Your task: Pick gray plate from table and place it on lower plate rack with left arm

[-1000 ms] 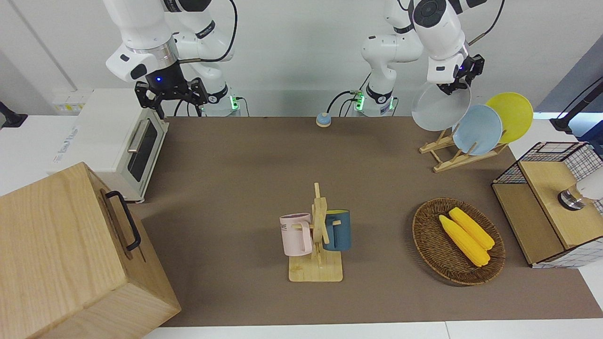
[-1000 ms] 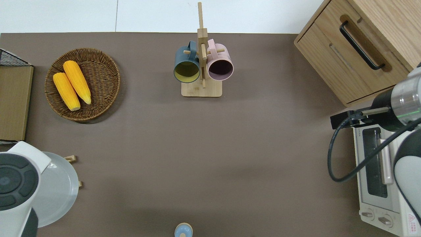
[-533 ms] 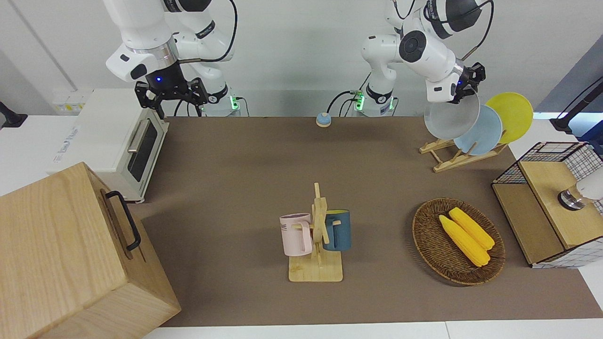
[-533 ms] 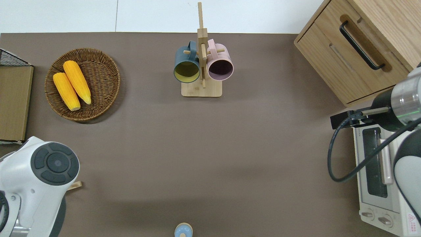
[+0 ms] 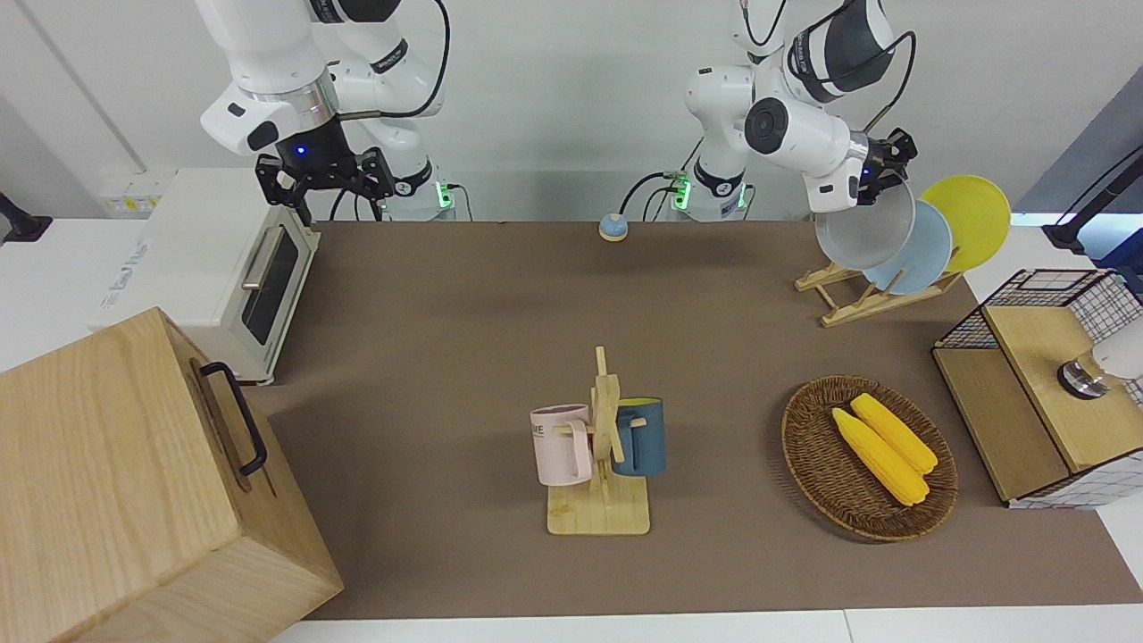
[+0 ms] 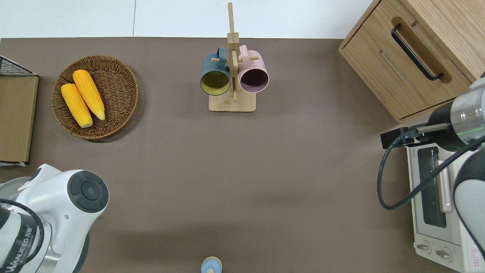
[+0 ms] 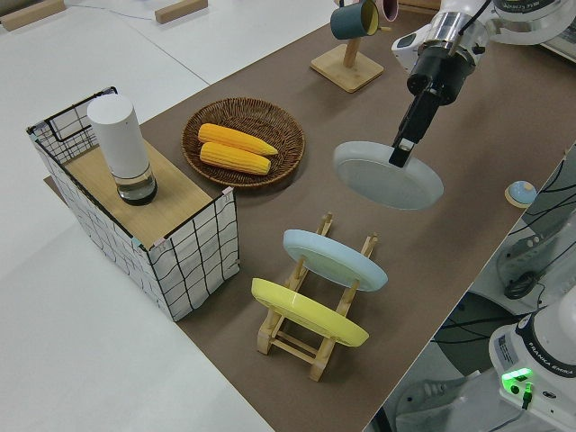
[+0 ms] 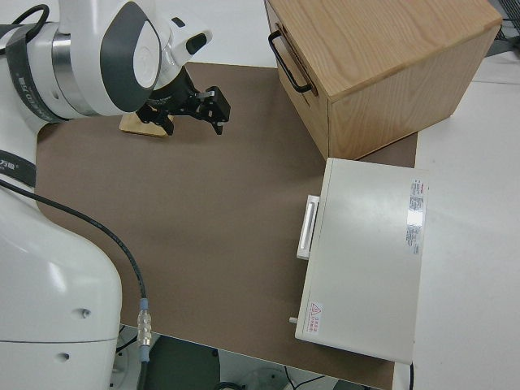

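Gray plate (image 7: pixel 389 175) beside light blue plate (image 7: pixel 335 259)

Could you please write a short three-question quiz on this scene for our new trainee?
1. True or false: the gray plate already sits in the rack.
2. Which gripper holds the gray plate: A) left B) right?
3. Fill in: the rack already holds a blue plate and a ____ plate.

Key: 1 false, it is held in the air; 2 A; 3 yellow.
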`<state>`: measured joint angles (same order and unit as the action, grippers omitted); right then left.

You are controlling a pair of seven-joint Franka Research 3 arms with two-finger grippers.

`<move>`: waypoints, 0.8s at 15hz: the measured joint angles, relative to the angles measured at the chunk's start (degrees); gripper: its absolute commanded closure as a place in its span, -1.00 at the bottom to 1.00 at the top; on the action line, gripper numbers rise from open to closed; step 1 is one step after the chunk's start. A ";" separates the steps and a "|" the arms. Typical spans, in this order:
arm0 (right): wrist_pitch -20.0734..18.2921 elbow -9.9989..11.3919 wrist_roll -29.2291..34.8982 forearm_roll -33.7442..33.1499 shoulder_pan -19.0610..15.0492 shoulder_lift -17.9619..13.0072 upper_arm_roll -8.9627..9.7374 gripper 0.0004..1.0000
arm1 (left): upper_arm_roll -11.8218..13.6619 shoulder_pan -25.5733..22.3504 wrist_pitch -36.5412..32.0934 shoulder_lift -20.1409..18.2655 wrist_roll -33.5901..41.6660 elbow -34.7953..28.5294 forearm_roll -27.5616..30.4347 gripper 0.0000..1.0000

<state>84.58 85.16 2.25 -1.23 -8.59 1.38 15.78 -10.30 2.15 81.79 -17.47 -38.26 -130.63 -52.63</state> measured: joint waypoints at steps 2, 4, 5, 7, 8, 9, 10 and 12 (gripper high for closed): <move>0.00 0.00 0.00 0.00 0.00 0.00 0.00 -0.97 | 0.00 0.00 1.16 0.04 -2.72 -1.46 -0.19 1.00; 0.00 0.00 0.00 0.00 0.00 0.00 0.00 -0.97 | 0.02 0.00 3.07 0.07 -6.59 -3.18 -1.06 1.00; 0.00 0.00 0.00 0.00 0.00 0.00 0.00 -0.97 | 0.02 0.00 3.82 0.08 -8.60 -4.15 -1.62 1.00; 0.00 0.00 0.00 0.00 0.00 0.00 0.00 -0.97 | 0.01 0.00 5.03 0.13 -12.25 -6.49 -3.04 1.00; 0.00 0.00 0.00 0.00 0.00 0.00 0.00 -0.97 | 0.00 0.00 5.49 0.15 -13.91 -7.60 -3.60 1.00; 0.00 0.00 0.00 0.00 0.00 0.00 0.00 -0.97 | 0.00 0.00 5.94 0.17 -15.10 -8.57 -3.99 1.00; 0.00 0.00 0.00 0.00 0.00 0.00 0.00 -0.97 | 0.00 0.00 6.26 0.17 -15.88 -9.34 -4.45 1.00; 0.00 0.00 0.00 0.00 0.00 0.00 0.00 -0.97 | 0.00 0.01 6.37 0.17 -16.55 -10.00 -4.80 1.00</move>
<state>84.58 85.16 2.25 -1.23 -8.59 1.38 15.78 -10.30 2.16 88.16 -17.30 -54.81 -140.63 -57.43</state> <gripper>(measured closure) 0.013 0.921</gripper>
